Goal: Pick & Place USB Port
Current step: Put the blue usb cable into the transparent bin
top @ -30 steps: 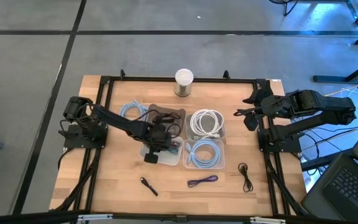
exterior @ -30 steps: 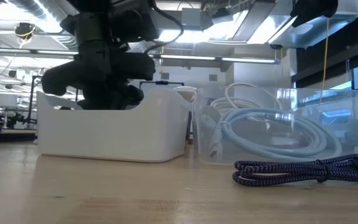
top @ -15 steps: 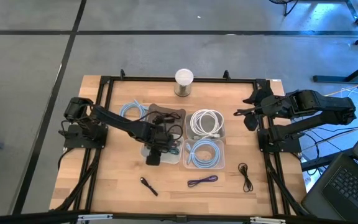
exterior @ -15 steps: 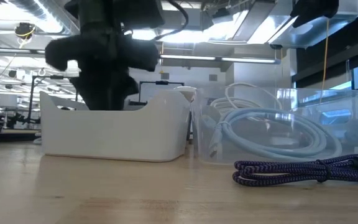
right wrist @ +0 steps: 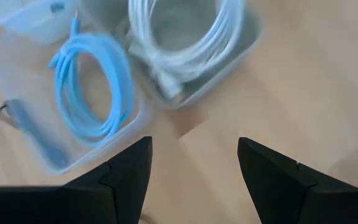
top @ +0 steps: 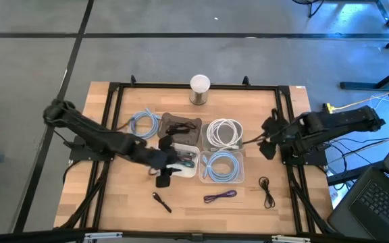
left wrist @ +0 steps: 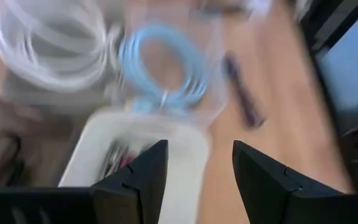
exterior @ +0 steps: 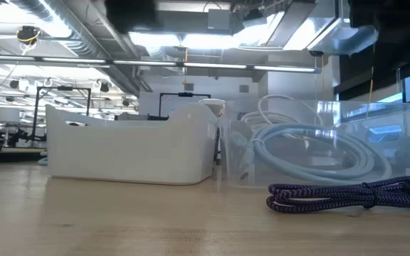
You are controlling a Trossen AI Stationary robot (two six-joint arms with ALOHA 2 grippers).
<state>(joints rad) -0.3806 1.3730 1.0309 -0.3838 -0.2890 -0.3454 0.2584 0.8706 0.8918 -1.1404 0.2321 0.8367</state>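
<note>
Left gripper (top: pixel 164 177), lower centre of the high view, fingers spread and empty, just beside white bin (top: pixel 189 169) | right gripper (top: pixel 267 143), right of centre, fingers apart, empty | clear tubs hold white cable (top: pixel 223 132) and blue cable (top: pixel 222 166) | purple USB cable (top: pixel 220 196), braided, coiled on table (top: pixel 296 202) below bins.

No text, label, brand, number or sign can be read on any surface or object in these views.
</note>
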